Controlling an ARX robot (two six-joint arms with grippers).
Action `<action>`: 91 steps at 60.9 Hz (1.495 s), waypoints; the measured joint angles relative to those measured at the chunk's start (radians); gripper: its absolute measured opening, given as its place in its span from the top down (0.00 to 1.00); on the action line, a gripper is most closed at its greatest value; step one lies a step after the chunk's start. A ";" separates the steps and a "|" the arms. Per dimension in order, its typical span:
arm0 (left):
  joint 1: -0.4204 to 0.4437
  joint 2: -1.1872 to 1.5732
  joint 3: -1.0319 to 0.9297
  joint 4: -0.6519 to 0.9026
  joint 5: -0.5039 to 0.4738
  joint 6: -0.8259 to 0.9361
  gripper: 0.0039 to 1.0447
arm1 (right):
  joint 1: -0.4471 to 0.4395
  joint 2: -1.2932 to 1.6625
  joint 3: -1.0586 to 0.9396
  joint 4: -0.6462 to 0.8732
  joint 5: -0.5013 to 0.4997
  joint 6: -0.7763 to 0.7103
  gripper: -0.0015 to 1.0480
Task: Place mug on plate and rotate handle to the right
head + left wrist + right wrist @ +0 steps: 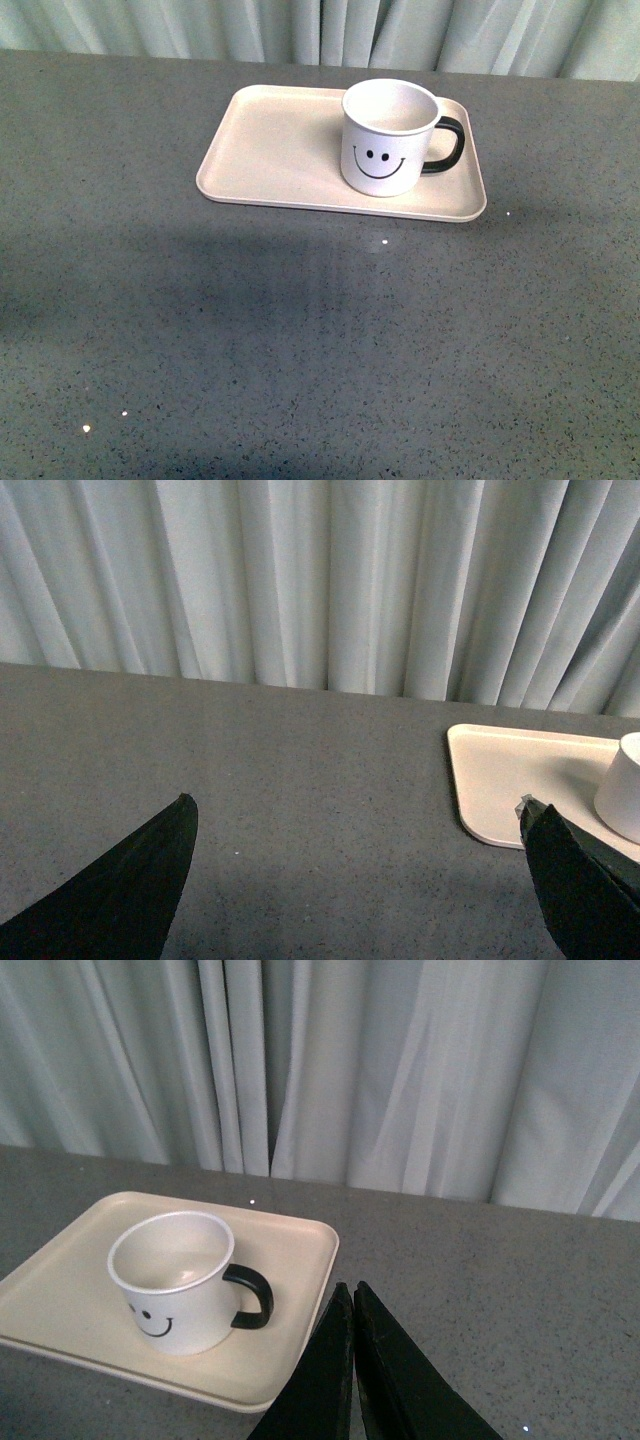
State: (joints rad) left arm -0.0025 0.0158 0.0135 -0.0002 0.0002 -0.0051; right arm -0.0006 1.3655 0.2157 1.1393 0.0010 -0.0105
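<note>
The white mug (388, 137) with a black smiley face stands upright on the right half of the pale pink-beige plate (270, 150). Its black handle (447, 146) points right. Neither arm shows in the front view. In the right wrist view the mug (178, 1293), its handle (255, 1295) and the plate (290, 1250) lie beside my right gripper (350, 1288), which is shut and empty, apart from the plate's edge. In the left wrist view my left gripper (356, 805) is open and empty over bare table, with the plate's corner (500, 780) and a sliver of the mug (625, 795) near one finger.
The grey speckled table (300, 340) stretches around the plate. Pale pleated curtains (320, 30) hang along the table's far edge.
</note>
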 joint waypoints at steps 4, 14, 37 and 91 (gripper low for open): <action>0.000 0.000 0.000 0.000 0.000 0.000 0.09 | 0.000 -0.046 -0.027 -0.019 -0.002 0.000 0.98; 0.000 0.000 0.000 0.000 0.000 0.000 0.09 | 0.000 -0.170 -0.092 -0.082 -0.001 0.000 0.98; 0.000 0.000 0.000 0.000 0.000 0.000 0.09 | 0.000 -0.479 -0.179 -0.305 -0.001 0.000 0.98; 0.000 0.000 0.000 0.000 0.000 0.000 0.09 | 0.000 -1.052 -0.197 -0.825 -0.001 0.000 0.98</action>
State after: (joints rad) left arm -0.0025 0.0158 0.0135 -0.0002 0.0002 -0.0051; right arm -0.0002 0.3130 0.0189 0.3141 0.0002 -0.0105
